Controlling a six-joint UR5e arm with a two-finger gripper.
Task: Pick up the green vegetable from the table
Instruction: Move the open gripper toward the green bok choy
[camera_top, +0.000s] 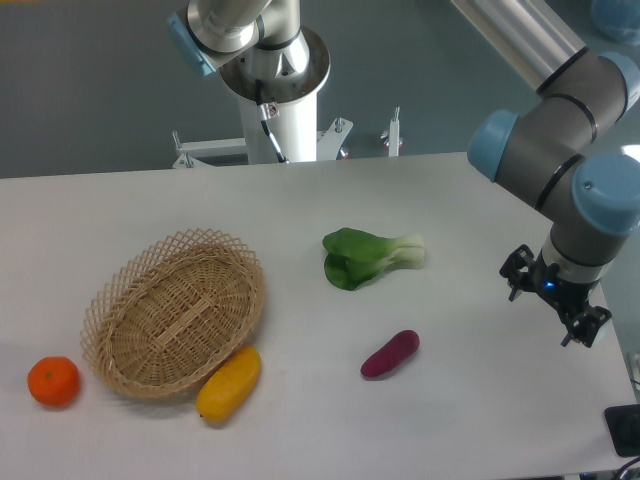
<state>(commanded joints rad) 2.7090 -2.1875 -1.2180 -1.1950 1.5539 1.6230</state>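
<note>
Your pincer (556, 310) hangs at the counter's (400, 430) right edge, holding nothing; jaw gap unreadable from here. Bok choy (370, 256) lies mid-counter, well apart, floppy leaves left, pale stalk right. Purple eggplant (390, 354) sits near it, toward you. Wicker basket (175, 312), mango (229, 383) and orange (53, 381) sit left

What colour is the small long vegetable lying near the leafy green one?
Dark purple: the small eggplant-like piece, seen in the fixed camera view.
</note>
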